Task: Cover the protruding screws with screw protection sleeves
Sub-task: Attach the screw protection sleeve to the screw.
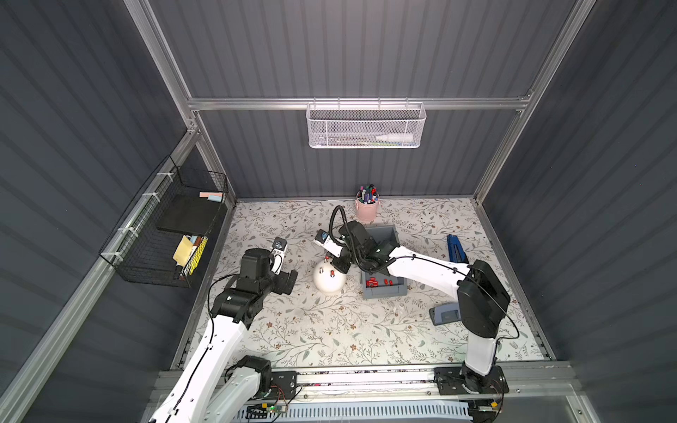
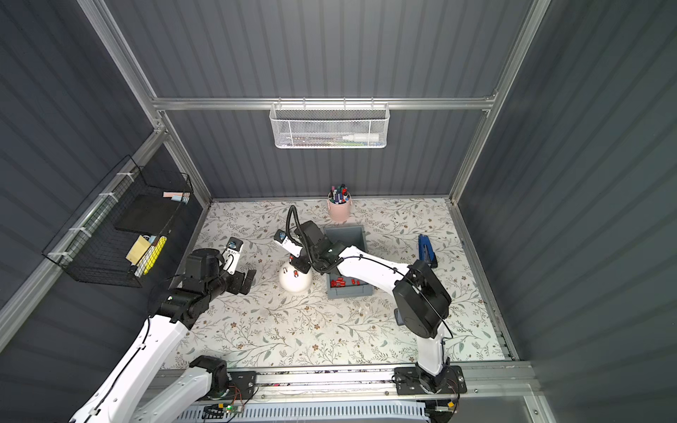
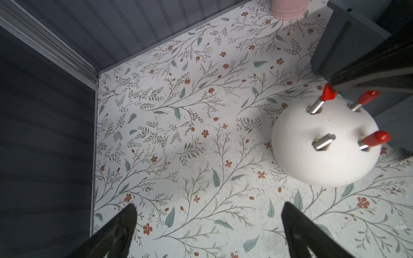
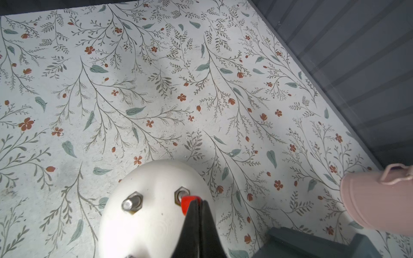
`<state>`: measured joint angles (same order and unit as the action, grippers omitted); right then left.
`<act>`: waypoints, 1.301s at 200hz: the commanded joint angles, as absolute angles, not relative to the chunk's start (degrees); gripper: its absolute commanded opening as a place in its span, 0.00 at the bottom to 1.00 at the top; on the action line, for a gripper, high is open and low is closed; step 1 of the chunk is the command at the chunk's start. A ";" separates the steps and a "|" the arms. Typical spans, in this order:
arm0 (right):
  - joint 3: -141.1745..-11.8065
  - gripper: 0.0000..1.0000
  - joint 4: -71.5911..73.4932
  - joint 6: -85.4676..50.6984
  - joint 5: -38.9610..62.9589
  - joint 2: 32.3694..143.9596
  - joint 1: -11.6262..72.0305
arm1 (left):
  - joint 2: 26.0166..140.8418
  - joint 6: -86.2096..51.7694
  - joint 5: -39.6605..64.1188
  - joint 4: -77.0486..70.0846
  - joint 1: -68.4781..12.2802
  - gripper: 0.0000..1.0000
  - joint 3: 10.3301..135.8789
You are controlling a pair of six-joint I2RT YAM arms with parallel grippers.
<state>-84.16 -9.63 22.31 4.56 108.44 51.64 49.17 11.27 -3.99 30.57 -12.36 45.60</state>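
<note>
Two screws (image 3: 355,106) on the white dome (image 3: 312,160) wear red sleeves (image 3: 376,138). Your right gripper (image 4: 198,204), clamped on a third sleeve (image 4: 186,202), holds it against its screw. You have one bare screw (image 3: 324,140) left. The dome sits near the bench (image 1: 329,329) centre, beside the grey bin (image 1: 384,293), and your left gripper (image 3: 210,206) gapes empty.

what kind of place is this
Probably a robot test cell styled as a desk: aluminium-framed grey walls, a hanging white mesh basket, a floral tabletop with a pink cup of markers.
</note>
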 commanded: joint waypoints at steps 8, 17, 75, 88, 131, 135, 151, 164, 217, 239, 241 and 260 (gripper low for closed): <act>-84.54 0.03 -9.23 22.65 3.72 108.54 51.94 | 49.29 10.37 -3.31 31.78 -12.22 0.99 45.36; -84.62 0.03 -9.05 22.64 3.46 108.63 51.94 | 49.27 10.37 -3.28 31.90 -12.22 0.99 45.40; -85.34 0.03 -8.79 22.57 2.61 109.33 52.03 | 49.46 10.29 -2.99 31.87 -12.22 0.99 45.38; -85.60 0.03 -8.96 22.53 2.79 109.66 52.03 | 49.48 10.29 -2.86 31.86 -12.22 1.00 45.39; -85.95 0.03 -9.13 22.24 3.77 109.95 52.29 | 49.39 10.38 -2.90 31.86 -12.22 0.99 45.36; -85.98 0.03 -9.14 22.25 3.81 110.03 52.34 | 49.36 10.39 -2.85 31.86 -12.22 0.99 45.36; -86.09 0.03 -9.23 22.24 4.12 110.12 52.47 | 49.34 10.38 -2.77 31.82 -12.22 1.00 45.36; -86.13 0.03 -9.23 22.14 4.21 110.30 52.53 | 49.39 10.39 -2.77 31.86 -12.22 0.99 45.37; -86.66 0.04 -9.45 22.30 5.25 110.66 52.73 | 49.36 10.59 -2.89 31.89 -12.22 1.00 45.37; -86.52 0.04 -9.81 22.65 5.19 110.58 52.82 | 49.39 10.60 -2.82 31.86 -12.22 0.99 45.36; -86.49 0.04 -9.88 22.63 5.12 110.55 52.82 | 49.39 10.56 -2.79 31.85 -12.24 1.00 45.35; -86.33 0.04 -10.02 22.76 4.65 110.52 52.90 | 49.39 10.56 -2.76 31.93 -12.30 0.99 45.34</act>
<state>-85.17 -9.45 22.09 4.05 109.25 52.51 49.19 11.27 -3.49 30.57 -12.36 45.60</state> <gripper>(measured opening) 0.045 0.994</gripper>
